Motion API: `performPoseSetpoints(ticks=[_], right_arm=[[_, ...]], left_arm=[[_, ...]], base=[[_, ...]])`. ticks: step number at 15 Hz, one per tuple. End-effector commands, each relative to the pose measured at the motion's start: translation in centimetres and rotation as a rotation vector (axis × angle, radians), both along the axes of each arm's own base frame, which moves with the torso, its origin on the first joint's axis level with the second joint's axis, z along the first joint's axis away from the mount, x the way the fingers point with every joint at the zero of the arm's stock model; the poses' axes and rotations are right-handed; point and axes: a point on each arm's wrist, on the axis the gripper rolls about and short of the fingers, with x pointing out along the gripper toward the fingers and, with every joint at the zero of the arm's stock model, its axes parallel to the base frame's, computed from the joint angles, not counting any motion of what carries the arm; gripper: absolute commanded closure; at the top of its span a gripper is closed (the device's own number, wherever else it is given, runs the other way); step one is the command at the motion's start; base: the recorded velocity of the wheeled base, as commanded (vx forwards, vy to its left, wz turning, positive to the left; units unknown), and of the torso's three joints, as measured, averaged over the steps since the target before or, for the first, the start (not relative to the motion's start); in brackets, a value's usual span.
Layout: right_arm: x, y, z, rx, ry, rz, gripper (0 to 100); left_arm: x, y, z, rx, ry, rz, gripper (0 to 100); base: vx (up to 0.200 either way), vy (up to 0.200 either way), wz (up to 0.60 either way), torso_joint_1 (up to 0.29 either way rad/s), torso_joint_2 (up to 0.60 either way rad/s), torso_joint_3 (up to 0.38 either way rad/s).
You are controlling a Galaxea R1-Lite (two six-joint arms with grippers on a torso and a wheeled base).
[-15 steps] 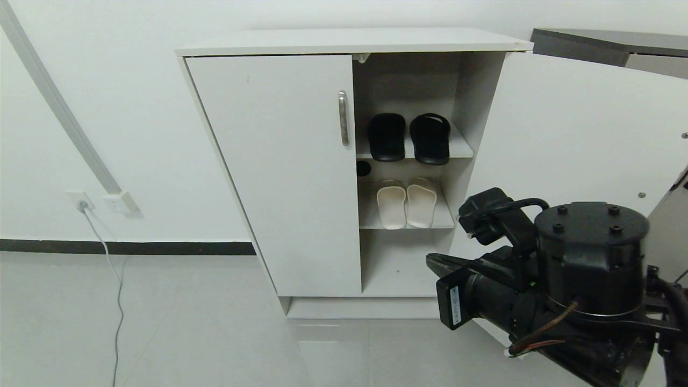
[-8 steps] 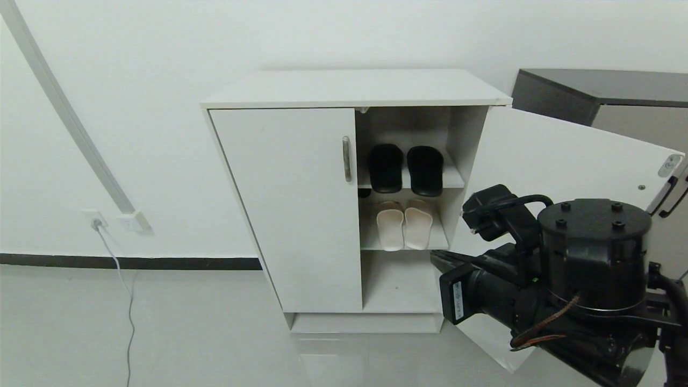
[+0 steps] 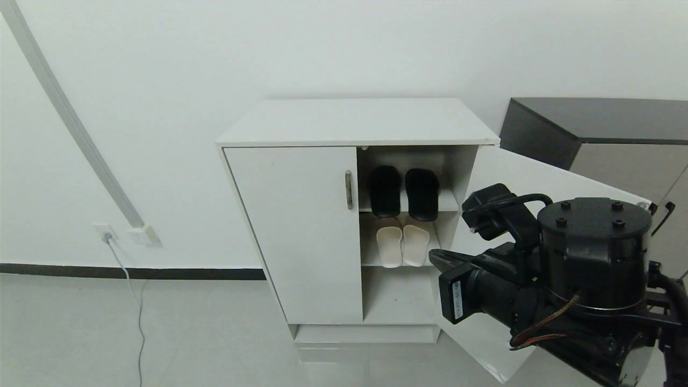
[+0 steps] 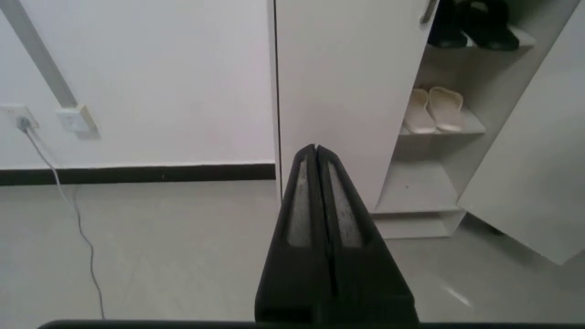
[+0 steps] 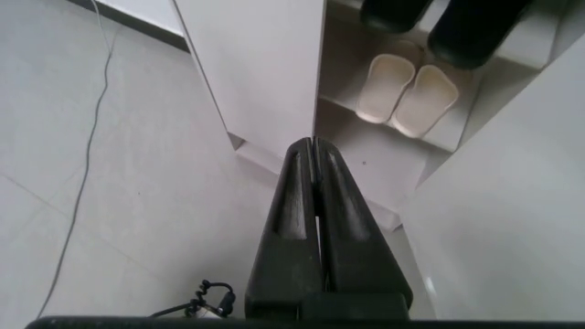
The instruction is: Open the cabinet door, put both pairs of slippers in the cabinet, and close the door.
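Since black slippers [image 3: 403, 192] sit above white slippers [image 3: 402, 245] inside the cabinet [image 3: 355, 121], only its open right door [image 3: 516, 172] needs closing; left gripper [image 4: 316, 155] and right gripper [image 5: 315, 151] are pinched together, empty, probably for pushing.

Home entryway: shoe cabinet [image 3: 355, 121], wall socket [image 3: 105, 232]

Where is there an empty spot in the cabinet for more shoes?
The bottom compartment, below the white slippers, is bare. The cabinet top is bare too. The upper shelf is crowded by the black slippers, and the white pair fills most of the middle shelf.
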Motion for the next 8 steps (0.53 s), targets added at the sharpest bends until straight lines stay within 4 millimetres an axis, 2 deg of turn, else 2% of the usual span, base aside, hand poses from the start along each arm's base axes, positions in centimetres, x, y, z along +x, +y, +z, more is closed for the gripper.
performPoseSetpoints(ticks=[1,8], right_arm=[[-0.02,0.0,0.01,0.0,0.0,0.001,100],[-0.01,0.01,0.05,0.001,-0.001,0.001,100]], left_arm=[[0.0,0.0,0.0,0.0,0.0,0.0,100],[0.0,0.0,0.0,0.0,0.0,0.0,100]], base=[[0.0,0.0,0.0,0.183,-0.5,-0.315],[0.0,0.0,0.0,0.209,-0.52,-0.311]])
